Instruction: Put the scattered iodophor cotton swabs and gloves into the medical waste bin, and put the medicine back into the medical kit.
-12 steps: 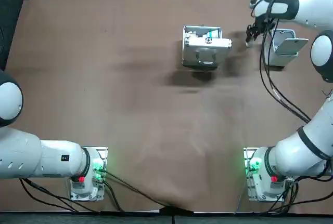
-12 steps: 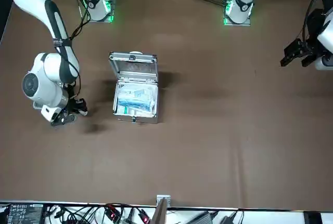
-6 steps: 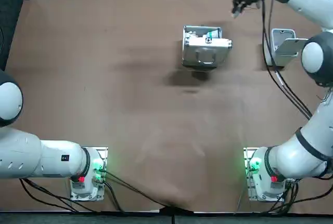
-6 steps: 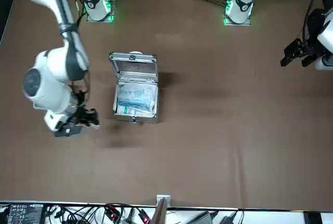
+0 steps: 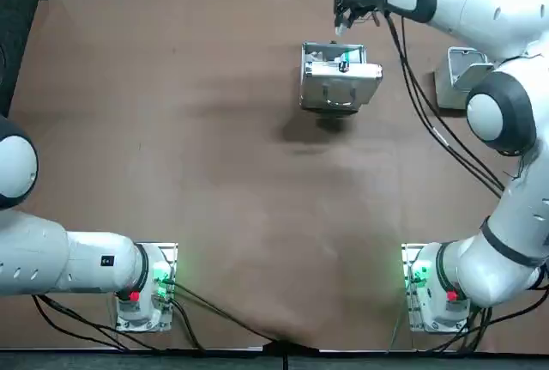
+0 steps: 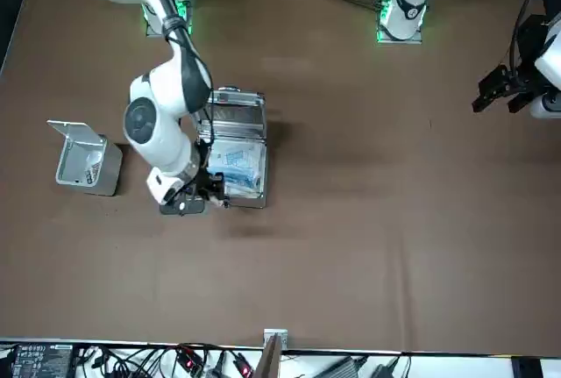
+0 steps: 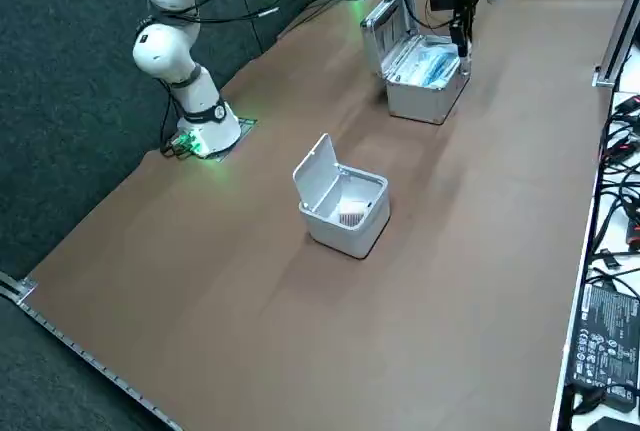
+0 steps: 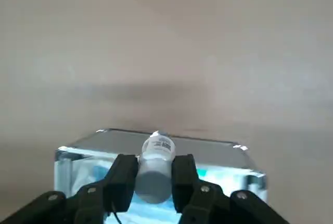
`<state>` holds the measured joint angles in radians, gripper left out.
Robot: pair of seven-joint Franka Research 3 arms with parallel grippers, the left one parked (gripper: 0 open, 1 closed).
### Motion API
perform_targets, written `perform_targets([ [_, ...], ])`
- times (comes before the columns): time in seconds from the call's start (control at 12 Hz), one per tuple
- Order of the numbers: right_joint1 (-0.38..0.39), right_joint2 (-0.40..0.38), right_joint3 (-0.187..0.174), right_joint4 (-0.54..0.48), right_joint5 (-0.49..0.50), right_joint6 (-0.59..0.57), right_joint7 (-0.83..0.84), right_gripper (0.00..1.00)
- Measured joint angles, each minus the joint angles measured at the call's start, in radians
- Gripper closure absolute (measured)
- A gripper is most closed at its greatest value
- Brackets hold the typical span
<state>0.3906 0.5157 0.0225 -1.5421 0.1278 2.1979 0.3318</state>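
We find no writing that we can read. The medicine bottle (image 8: 154, 171), gripped in the right hand (image 8: 155, 162) by the open medical kit (image 8: 197, 144), bears a printed label, and a black box (image 7: 603, 336) beside the tabletop (image 7: 480, 211) bears white stickers; both are too small to make out.

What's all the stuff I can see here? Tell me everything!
table: one, brown, under everything
medical kit: one, silver, lid open, in the table's far half
packets: count unclear, blue and white, inside the medical kit
waste bin: one, pale grey, lid flipped up, to the kit's right on the robot's side, something pale inside
medicine bottle: one, whitish, held between the gripper's fingers
right gripper: one, black fingers, shut on the medicine bottle, by the kit's far side
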Motion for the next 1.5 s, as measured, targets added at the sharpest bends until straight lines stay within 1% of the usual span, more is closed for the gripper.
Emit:
perform_targets([
  [0.17, 0.046, 0.011, -0.001, 0.002, 0.000, -0.002, 0.056, 0.60],
  [0.42, 0.070, 0.026, -0.001, 0.002, -0.013, -0.003, 0.116, 0.60],
  [0.92, 0.089, 0.035, -0.007, 0.004, -0.025, -0.018, 0.194, 0.60],
  [1.33, 0.097, 0.045, -0.011, 0.004, -0.029, -0.096, 0.222, 0.60],
  [1.5, 0.097, 0.045, -0.012, 0.004, -0.030, -0.104, 0.241, 0.60],
])
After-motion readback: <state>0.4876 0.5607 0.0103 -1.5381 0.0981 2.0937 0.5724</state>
